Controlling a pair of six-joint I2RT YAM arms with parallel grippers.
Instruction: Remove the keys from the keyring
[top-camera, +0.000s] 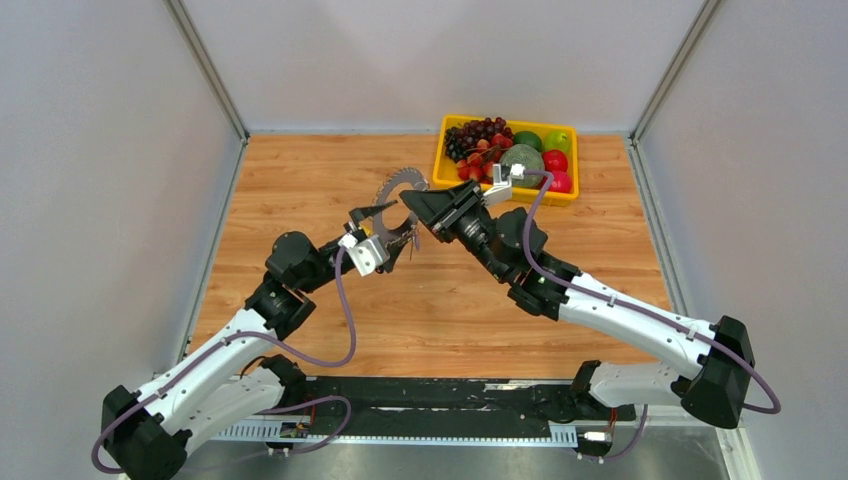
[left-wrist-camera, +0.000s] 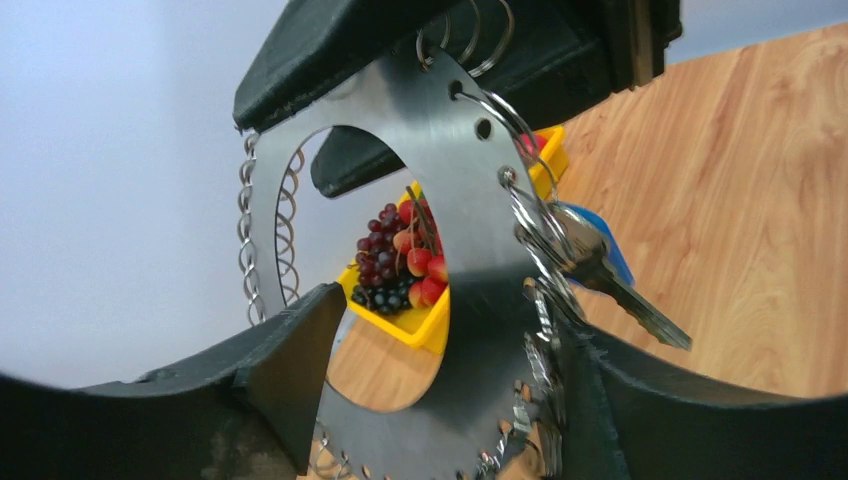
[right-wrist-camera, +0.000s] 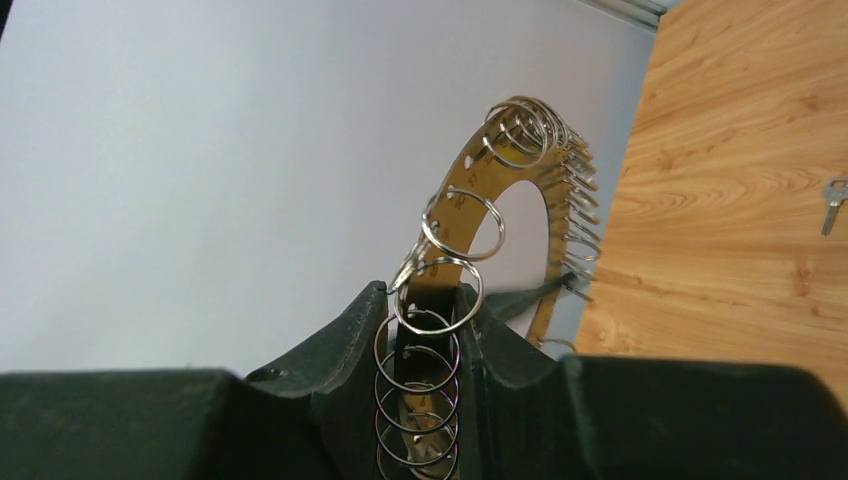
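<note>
**Q:** Where do we find the keyring (left-wrist-camera: 440, 130)?

**A:** Upright in the air. The right gripper (right-wrist-camera: 420, 300) pinches its rim between pressed fingers. The left gripper (left-wrist-camera: 450, 335) stands spread, with one finger on either side of the plate's lower part.

**Q:** How do we judge it will handle?

**A:** The plate is thin, flat brushed metal, so likely stiff, light and slick. The wire loops (right-wrist-camera: 460, 225) look springy. A blue-headed key (left-wrist-camera: 600, 268) hangs just beside the left gripper's right finger, and we would grasp it by the head.
</note>
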